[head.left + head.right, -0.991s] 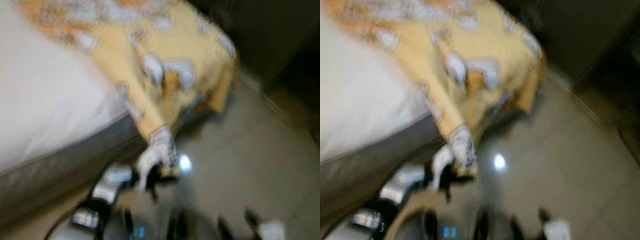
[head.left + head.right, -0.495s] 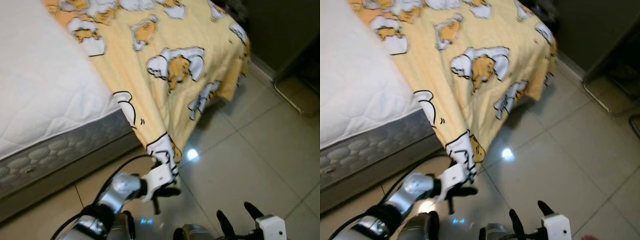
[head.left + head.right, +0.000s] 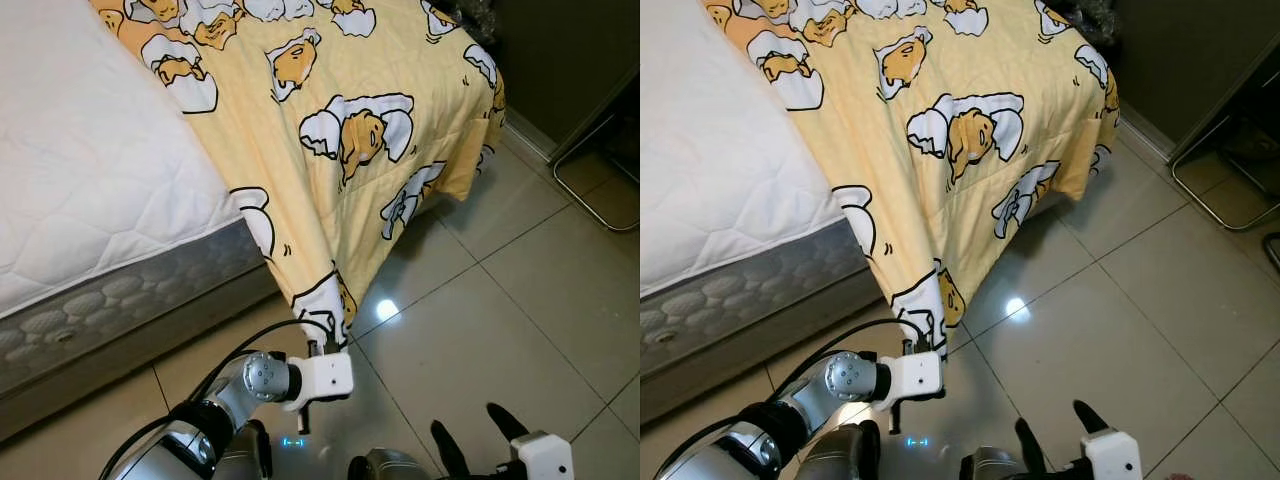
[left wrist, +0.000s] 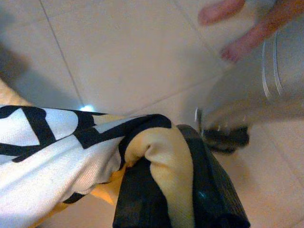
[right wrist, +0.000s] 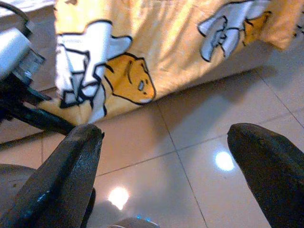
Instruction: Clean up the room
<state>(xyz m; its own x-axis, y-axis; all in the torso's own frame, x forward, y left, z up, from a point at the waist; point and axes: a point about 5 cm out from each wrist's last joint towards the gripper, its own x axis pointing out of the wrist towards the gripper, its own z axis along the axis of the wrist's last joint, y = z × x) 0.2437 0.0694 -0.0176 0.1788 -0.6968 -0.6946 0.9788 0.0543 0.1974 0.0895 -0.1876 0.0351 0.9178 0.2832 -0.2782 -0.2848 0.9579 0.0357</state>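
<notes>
Mattress bare across the 9–11 o'clock area. Yellow cartoon blanket is draped from 12 down to centre, its corner hanging off the bed toward the tiled floor. Left gripper at 6 o'clock is pinched onto that low corner, likely so it can be pulled across the mattress. Right gripper at 5 o'clock, fingers spread wide, holds nothing.

floor: glossy beige tiles | bed: white mattress | wall: dark
</notes>
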